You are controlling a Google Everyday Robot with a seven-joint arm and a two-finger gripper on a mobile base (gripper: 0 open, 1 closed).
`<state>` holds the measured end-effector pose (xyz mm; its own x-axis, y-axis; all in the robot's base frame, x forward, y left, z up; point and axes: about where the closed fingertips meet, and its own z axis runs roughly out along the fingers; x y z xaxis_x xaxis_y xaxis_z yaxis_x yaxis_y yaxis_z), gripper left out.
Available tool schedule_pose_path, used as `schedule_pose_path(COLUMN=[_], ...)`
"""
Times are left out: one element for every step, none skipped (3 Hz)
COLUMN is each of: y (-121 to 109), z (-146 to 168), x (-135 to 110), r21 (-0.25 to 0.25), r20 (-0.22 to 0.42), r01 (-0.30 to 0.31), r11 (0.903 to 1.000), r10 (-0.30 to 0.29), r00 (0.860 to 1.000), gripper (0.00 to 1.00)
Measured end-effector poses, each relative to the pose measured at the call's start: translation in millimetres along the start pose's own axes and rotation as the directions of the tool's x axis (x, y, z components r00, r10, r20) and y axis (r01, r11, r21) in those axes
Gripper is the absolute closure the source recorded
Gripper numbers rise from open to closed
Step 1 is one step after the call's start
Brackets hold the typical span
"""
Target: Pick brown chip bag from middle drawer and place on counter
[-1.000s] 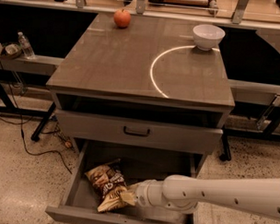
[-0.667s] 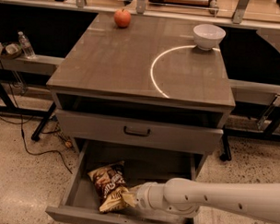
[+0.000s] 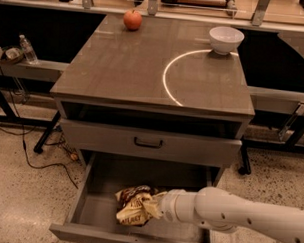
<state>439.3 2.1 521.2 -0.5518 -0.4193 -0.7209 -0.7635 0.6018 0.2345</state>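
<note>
In the open middle drawer [image 3: 101,214], the gripper [image 3: 158,206] presses into the brown chip bag [image 3: 130,209]. Its jaws are closed on the crumpled bag.

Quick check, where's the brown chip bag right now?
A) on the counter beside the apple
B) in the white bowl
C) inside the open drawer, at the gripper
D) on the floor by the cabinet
C: the brown chip bag sits crumpled in the open middle drawer, with the gripper against its right side; the counter carries just the apple and bowl.
</note>
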Motion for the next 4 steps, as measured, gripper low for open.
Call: schedule_pose_path(y=[-19.1,-30.5,-43.6,-63.1], z=[-82.5,-104.2,-129.8,-200.0], x=[-54.1,-61.9,-71.4,-110.2], r21=[0.089,0.137,0.192,0.343], r20=[-0.019,-0.011,-0.001,0.024], r01=[0.129,0.128,0.126,0.165], r11=[0.9876,0.9823,0.9732,0.9247], r10=[-0.128,-0.128,-0.128,-0.184], r00=[0.992,0.992,0.992,0.983], gripper=[1.00,1.00,1.00,1.00])
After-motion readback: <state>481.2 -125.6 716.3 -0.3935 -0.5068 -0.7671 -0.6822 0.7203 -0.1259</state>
